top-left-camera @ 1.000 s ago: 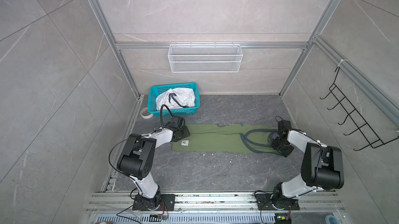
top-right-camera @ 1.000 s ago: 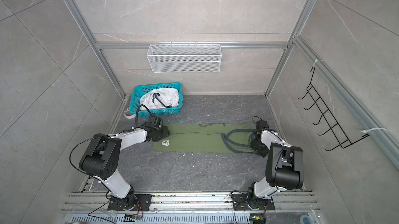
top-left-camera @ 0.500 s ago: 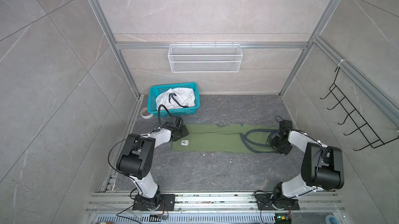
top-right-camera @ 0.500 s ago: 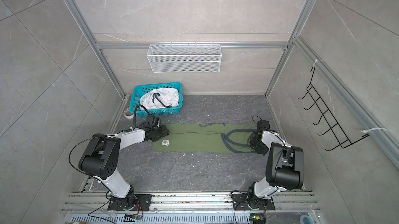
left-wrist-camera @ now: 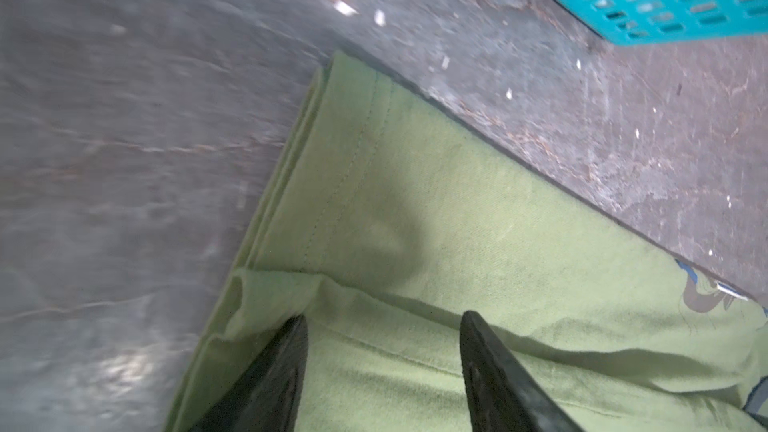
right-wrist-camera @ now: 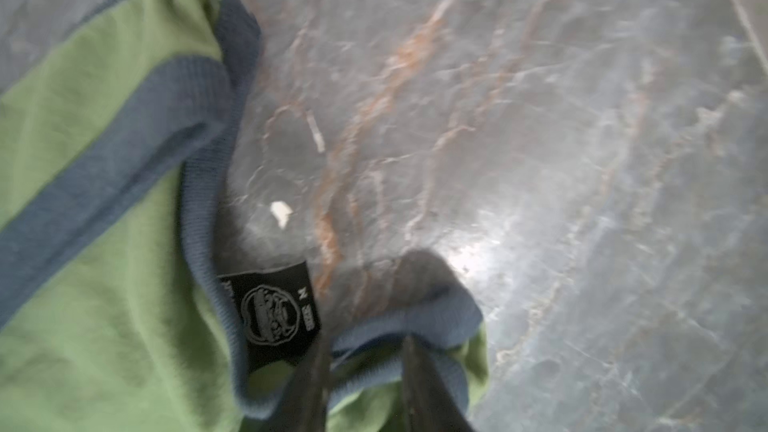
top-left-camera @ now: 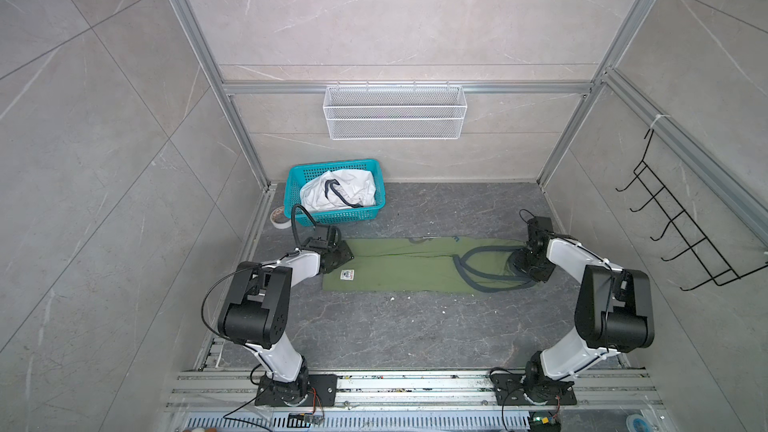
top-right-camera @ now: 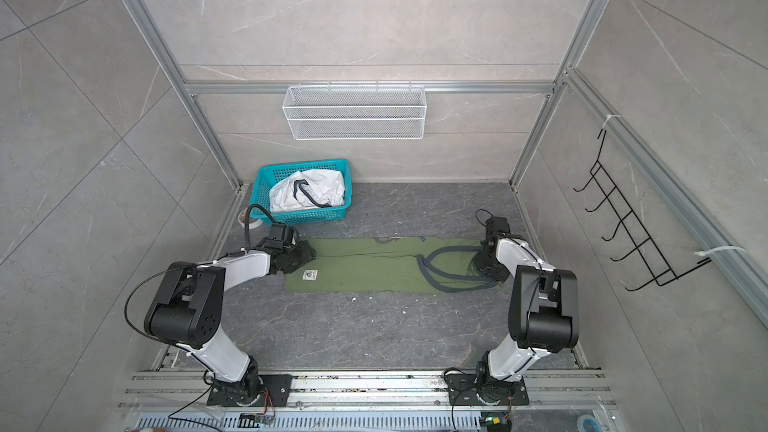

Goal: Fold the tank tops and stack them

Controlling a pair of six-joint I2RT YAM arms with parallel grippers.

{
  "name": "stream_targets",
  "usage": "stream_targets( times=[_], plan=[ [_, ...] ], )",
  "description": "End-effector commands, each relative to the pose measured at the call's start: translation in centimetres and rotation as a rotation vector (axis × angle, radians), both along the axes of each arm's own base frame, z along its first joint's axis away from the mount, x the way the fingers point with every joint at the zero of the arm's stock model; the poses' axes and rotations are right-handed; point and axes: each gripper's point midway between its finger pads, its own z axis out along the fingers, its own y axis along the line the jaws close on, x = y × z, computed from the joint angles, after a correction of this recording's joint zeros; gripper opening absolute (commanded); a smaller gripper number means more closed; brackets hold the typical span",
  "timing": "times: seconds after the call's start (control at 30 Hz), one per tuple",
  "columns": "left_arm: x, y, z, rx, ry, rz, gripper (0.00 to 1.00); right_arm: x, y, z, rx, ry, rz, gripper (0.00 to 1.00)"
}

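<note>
Over the last second little moved. The olive green tank top (top-left-camera: 399, 267) lay on the worktop (top-left-camera: 395, 326) as the same long, flat strip, already doubled lengthwise, stretched from one tool to the other. The left tool (left-wrist-camera: 382, 321) had edged slightly outward along the hem end. Its jaws stood wide, tips down on the cloth, with a small raised fold of hem just beside one tip and the hem corner just ahead of them. It held nothing.

The right tool (right-wrist-camera: 368, 351) had shifted a little toward the back at the neck end. Its tips stood narrow, and the grey-blue trim (right-wrist-camera: 124, 159) of the neckline ran in between them, with the black label (right-wrist-camera: 274, 313) just beside. The picture was blurred, so I could not tell whether the trim was pinched or only straddled.

I judged that both tools were settling grips at opposite ends for a crosswise fold, which had not begun, since the cloth was not lifted. The white tank top (top-left-camera: 338, 193) lay bunched in the teal basket (top-left-camera: 332, 164), just beyond the left tool, still to be folded and stacked.
</note>
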Motion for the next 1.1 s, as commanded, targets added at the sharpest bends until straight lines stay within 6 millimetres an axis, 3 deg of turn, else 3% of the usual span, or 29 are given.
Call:
stream_targets(
  times=[0.0,0.2,0.3,0.47,0.77,0.93,1.07],
  plan=[
    [-3.6,2.8,-3.2,0.067,0.153,0.076,0.62,-0.3,0.6,0.7,0.019,0.000,0.030,0.37],
    [-3.6,2.8,-3.3,0.065,0.158,0.076,0.62,-2.5,0.9,3.9,-0.003,-0.044,0.058,0.43],
    [-3.5,2.8,-3.3,0.066,0.156,0.077,0.62,-4.1,1.1,4.2,-0.001,-0.026,0.053,0.44],
    [-3.5,2.9,-3.1,0.068,0.153,0.079,0.62,-6.1,1.2,2.2,-0.003,0.018,0.012,0.40],
    [-3.7,2.9,-3.2,0.065,0.157,0.075,0.62,-4.5,1.1,-0.1,0.014,0.046,0.007,0.40],
    [-3.7,2.8,-3.3,0.065,0.157,0.074,0.62,-4.3,0.6,0.1,-0.018,0.045,0.008,0.27],
    [-3.6,2.8,-3.4,0.062,0.159,0.071,0.62,-4.4,0.0,1.7,-0.060,0.032,0.015,0.06]
  ],
)
